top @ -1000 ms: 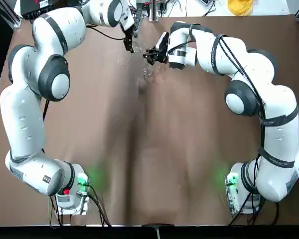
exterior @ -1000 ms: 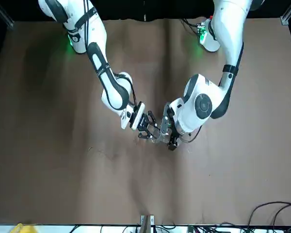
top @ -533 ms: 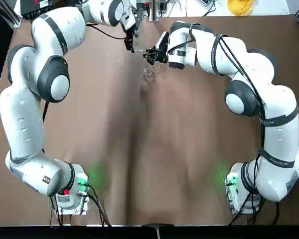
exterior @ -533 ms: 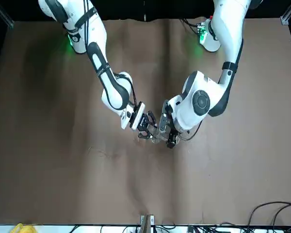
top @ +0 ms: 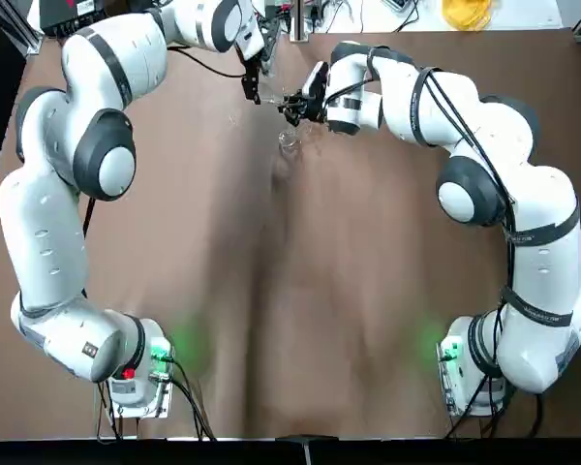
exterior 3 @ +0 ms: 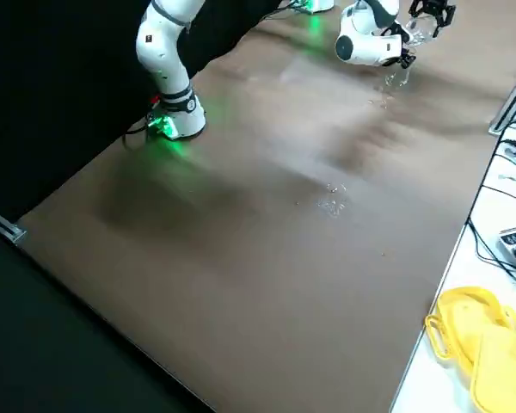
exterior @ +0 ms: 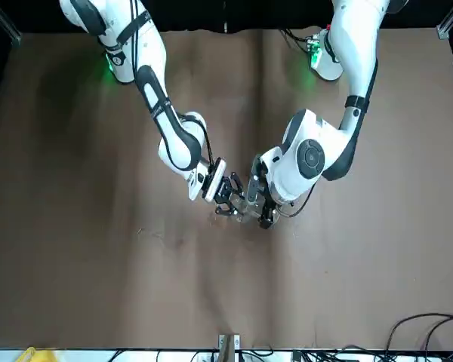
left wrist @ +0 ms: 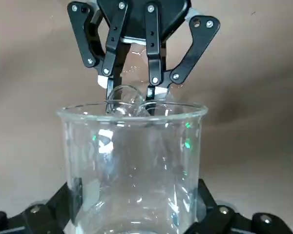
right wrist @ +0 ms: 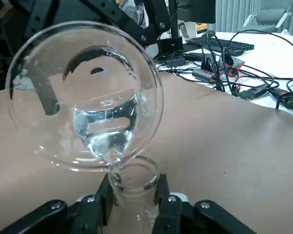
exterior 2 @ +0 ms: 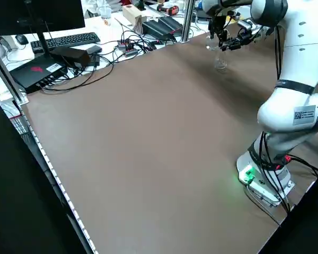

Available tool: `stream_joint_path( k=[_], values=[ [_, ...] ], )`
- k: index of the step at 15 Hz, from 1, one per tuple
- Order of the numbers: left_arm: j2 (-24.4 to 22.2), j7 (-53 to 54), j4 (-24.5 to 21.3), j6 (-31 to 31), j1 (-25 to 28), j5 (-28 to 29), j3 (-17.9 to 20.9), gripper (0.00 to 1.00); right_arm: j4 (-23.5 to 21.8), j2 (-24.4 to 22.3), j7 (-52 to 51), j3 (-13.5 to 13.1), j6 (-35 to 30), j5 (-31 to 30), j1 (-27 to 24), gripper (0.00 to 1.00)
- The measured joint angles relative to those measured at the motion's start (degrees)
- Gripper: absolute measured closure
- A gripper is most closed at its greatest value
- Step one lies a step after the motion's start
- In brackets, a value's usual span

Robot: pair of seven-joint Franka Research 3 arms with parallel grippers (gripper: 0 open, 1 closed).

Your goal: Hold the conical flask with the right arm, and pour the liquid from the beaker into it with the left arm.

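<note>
Nearest our bases, the brown cloth-covered table (top: 290, 320) lies bare; all the work sits at the far middle. Beyond it our right gripper (right wrist: 132, 195) is clamped on the neck of the small clear glass conical flask (right wrist: 133, 181), which stands upright just off the cloth, its mouth open upward. Our left gripper (left wrist: 136, 222) is closed around the lower wall of the clear straight-sided glass beaker (left wrist: 133, 165), tipped so that its rim hangs right over the flask mouth. A pool of colourless liquid (right wrist: 105, 129) sits low in the tilted beaker, close to the lip. We cannot tell whether a stream is running yet.

We judge both vessels light, stiff, slick and breakable: grip firmly on neck and wall without squeezing hard, and tilt slowly. Far off, cables (exterior 2: 122, 50) clutter the desk beyond the table's edge.
</note>
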Motion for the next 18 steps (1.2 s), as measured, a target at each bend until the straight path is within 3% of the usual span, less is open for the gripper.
stream_joint_path(
  k=[18],
  values=[
    [-0.2,-1.8,0.0,-0.5,-0.8,4.3,0.0,0.02,0.0,0.1,0.0,0.0,0.2,0.0,0.2,0.61]
  ],
)
